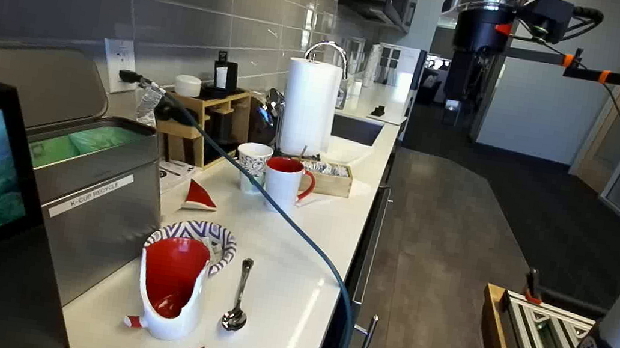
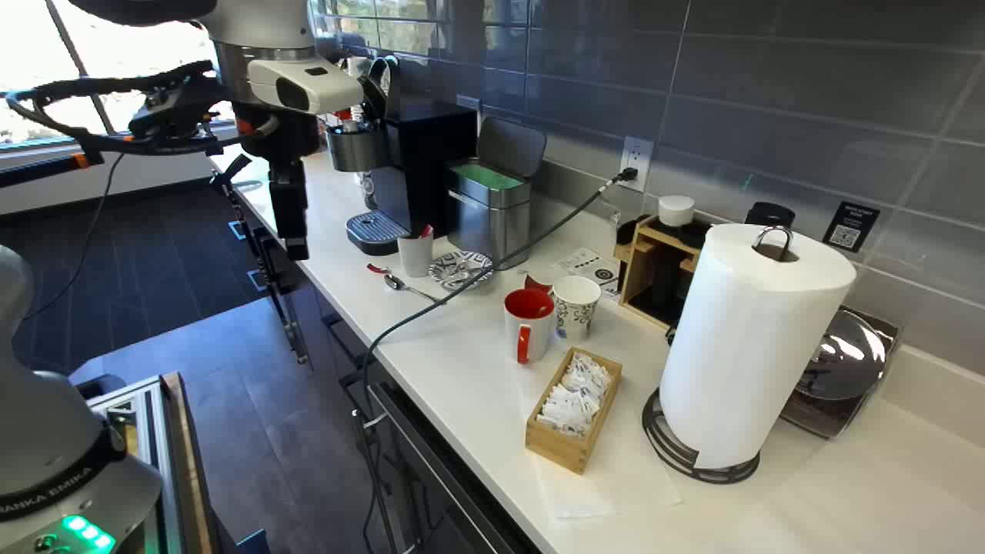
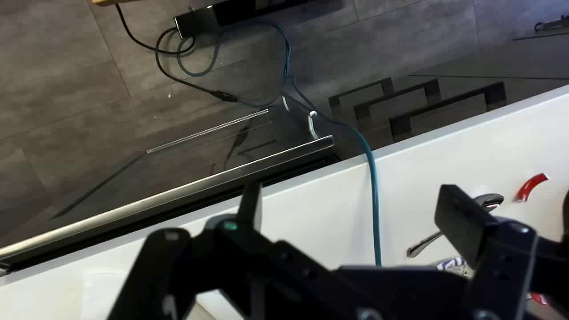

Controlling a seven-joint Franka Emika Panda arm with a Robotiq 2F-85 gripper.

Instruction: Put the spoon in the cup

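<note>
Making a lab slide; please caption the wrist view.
Open gripper partly hides the spoon; a red fragment lies nearby, and a blue cable crosses the edge of the white counter.

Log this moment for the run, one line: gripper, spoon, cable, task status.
gripper: open, holding nothing; spoon: on counter, beside dish; cable: across counter edge; task: spoon not yet picked up

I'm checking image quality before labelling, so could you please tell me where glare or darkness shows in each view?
In an exterior view, a glare streak runs along the counter near the spoon; in an exterior view, the window is washed out; in the wrist view, the hand looks nearly black.
</note>
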